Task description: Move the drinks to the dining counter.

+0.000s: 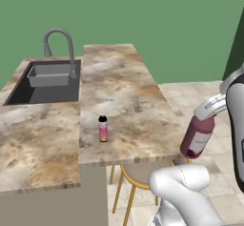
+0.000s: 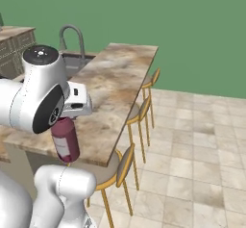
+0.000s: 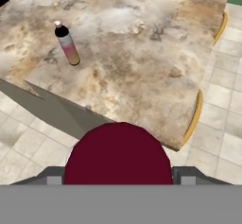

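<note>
Robot body: white arm, dark joints, pale grey hand.

The arm has glossy white, rounded shell segments; a large elbow housing carries a flat black circular cap ringed in grey with small pale marks on it. A dark band separates segments at the joints. The hand is a blocky pale grey-white casing with small dark slots. In the left base view, a bulbous white link shows a faint dotted seam line.

A: What colours do the bottles show?
B: The larger bottle is dark maroon with what may be a pale label. The slim bottle is pink, black-capped.
A: The desk?
B: Beige-brown marbling. Stools gold-framed, wall green.
</note>
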### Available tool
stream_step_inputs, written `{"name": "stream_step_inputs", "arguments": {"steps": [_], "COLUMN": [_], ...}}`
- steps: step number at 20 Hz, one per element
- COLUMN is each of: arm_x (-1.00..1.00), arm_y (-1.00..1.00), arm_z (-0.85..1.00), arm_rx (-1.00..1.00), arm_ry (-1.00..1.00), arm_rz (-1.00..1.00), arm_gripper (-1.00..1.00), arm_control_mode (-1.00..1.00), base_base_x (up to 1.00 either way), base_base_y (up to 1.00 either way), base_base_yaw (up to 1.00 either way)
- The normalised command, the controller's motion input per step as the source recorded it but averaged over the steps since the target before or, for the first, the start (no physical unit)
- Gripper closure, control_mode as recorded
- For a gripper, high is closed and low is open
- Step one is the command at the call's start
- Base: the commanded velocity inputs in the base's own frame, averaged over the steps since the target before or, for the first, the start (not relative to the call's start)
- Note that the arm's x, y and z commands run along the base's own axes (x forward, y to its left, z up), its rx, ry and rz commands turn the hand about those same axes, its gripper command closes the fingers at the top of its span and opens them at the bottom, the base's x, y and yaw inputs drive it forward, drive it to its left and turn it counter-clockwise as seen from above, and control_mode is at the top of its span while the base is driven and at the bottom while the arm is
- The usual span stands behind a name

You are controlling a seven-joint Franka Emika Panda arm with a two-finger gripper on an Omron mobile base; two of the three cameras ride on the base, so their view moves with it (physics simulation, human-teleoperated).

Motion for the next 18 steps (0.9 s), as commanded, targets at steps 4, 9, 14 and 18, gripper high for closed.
{"name": "stream_step_inputs", "arguments": {"steps": [4,9,14,18], "arm_x": [0.00,0.98,0.99,0.89], "arm_y": [0.00,0.10,0.09,0.11], "arm_z": [0.00,0.03,0.17,0.03], "arm_rx": [0.00,0.00,0.00,0.00], "arm_ry": [0.00,-0.02,-0.06,-0.01], "arm_rz": [0.00,0.26,0.26,0.21], "arm_gripper": [1.00,1.00,1.00,1.00], "arm_control_mode": [1.00,-1.00,-1.00,-1.00], "base_base_x": [1.00,0.00,0.00,0.00], "base_base_y": [0.00,0.00,0.00,0.00], "base_base_yaw": [0.25,0.00,0.00,0.00]}}
